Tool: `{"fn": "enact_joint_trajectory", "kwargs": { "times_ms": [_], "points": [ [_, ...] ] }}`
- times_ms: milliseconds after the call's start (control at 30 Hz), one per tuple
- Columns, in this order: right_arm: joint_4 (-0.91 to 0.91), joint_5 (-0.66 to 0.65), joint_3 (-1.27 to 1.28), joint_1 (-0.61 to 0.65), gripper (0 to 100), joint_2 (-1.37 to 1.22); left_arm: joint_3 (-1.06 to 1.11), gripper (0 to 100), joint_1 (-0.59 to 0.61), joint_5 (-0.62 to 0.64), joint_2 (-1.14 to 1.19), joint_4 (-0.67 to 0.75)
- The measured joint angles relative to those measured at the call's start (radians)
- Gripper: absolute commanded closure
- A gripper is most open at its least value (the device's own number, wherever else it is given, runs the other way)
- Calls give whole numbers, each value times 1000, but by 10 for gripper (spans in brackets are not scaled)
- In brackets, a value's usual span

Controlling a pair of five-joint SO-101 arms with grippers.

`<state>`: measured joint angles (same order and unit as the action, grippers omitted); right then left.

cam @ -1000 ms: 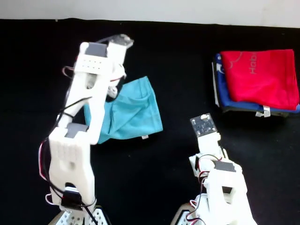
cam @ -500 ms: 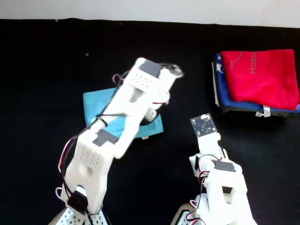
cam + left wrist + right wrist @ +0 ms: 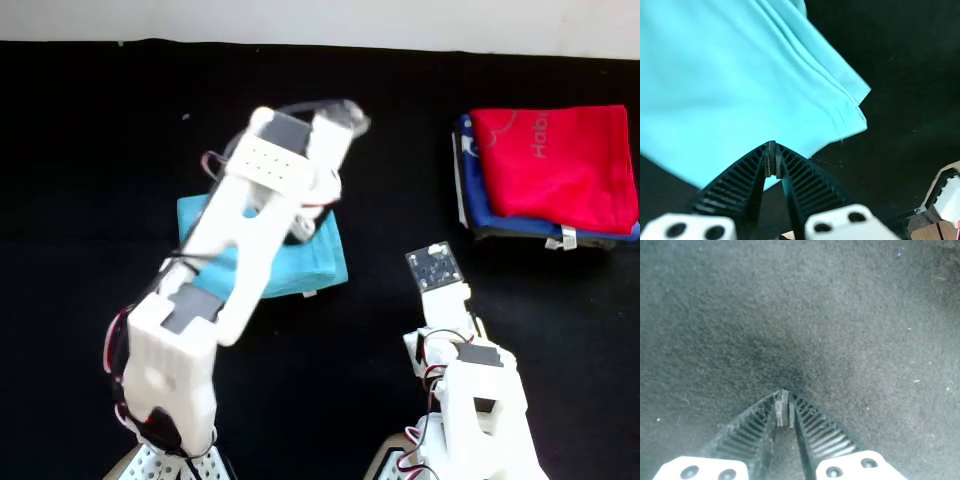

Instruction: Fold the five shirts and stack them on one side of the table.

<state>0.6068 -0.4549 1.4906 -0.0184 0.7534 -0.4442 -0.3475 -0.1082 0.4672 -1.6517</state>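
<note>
Your black tabletop [image 3: 90, 130] carries everything here. Your left arm [image 3: 250, 215] stretches out from its base across the middle of the tabletop, and from above it covers part of the teal shirt. Your right arm [image 3: 470, 385] sits tucked in close to its own base, well apart from both piles of cloth.

On the right side of the tabletop, toward the far edge, you have a stack of folded shirts. A red shirt [image 3: 560, 165] lies on top, a blue shirt [image 3: 478, 205] shows beneath it, and thin edges of other layers peek out below.

The teal shirt [image 3: 315, 265] lies folded and flat near the middle, well apart from the stack. Your left wrist view shows its layered hems meeting at one corner.

Your left pincer [image 3: 772, 160] is closed, its tips pressed together with nothing between them, above the edge of the teal shirt. It does not touch the cloth.

Your right pincer [image 3: 784, 407] is closed too, empty, pointing down at bare tabletop.
</note>
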Motion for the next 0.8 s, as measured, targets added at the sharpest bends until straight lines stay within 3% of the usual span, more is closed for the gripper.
{"fn": "enact_joint_trajectory", "kwargs": {
  "times_ms": [167,467,800],
  "points": [
    [0,0,0,0,993,0,40,991,-54,0,137,72],
    [0,0,0,0,993,0,25,991,-107,2,161,226],
    [-5,0,0,0,993,0,-258,991,-40,0,112,-29]
  ]
}}
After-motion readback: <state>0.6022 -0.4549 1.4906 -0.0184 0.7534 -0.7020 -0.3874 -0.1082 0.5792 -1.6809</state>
